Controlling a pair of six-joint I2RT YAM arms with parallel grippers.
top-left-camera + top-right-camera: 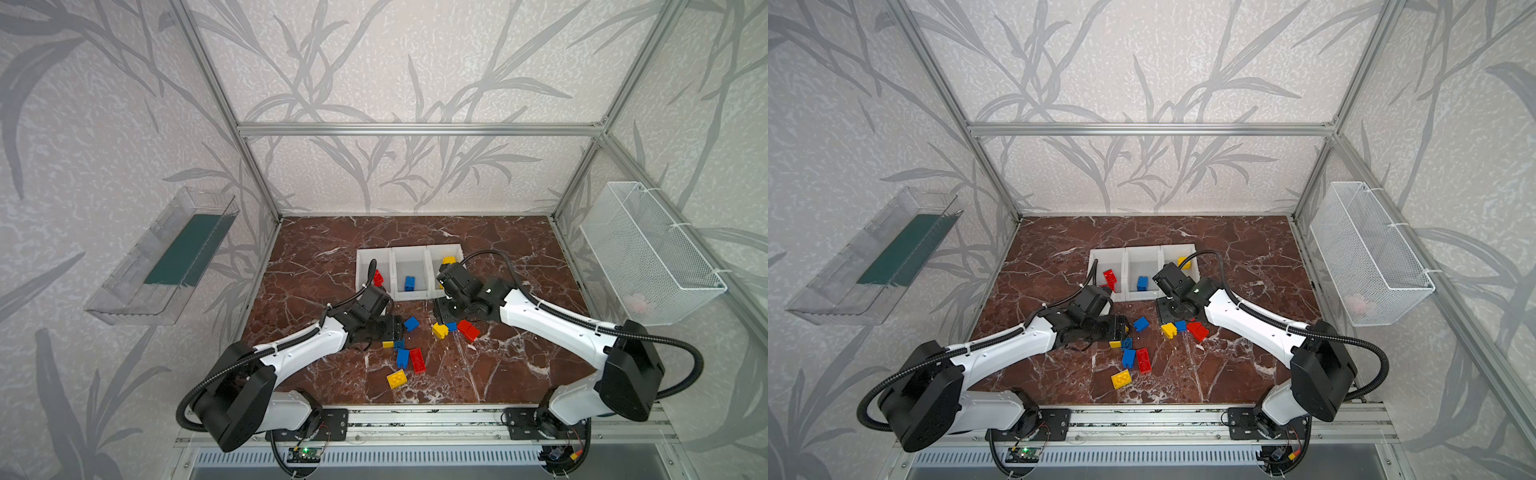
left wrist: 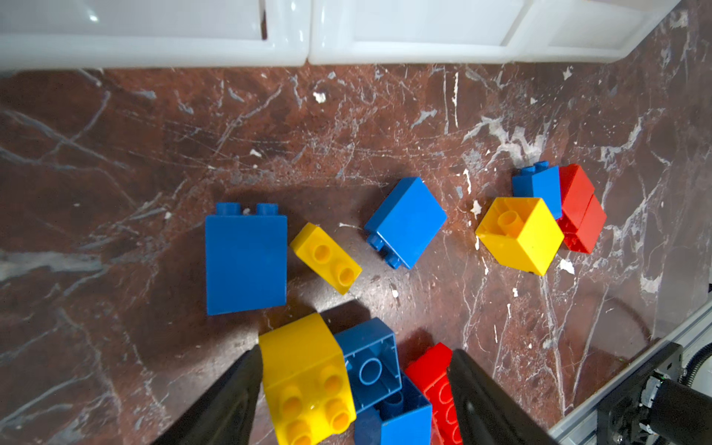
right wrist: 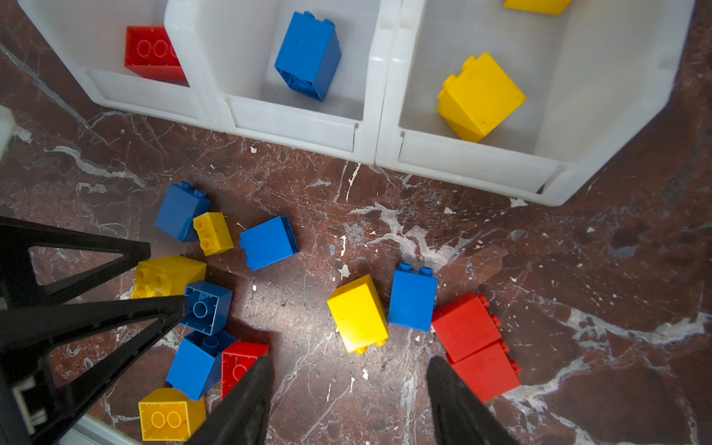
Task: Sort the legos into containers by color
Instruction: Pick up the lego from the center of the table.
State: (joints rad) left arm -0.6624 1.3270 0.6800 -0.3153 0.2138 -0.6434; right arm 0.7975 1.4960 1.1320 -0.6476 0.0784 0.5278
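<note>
right arm point(image 1: 469, 286) hides much of the near yellow brick in the right bin.

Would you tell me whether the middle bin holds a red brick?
No, the middle bin holds only a blue brick.

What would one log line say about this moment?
left gripper open above yellow brick | right gripper open, empty | white bins hold sorted bricks | loose bricks on table
</note>
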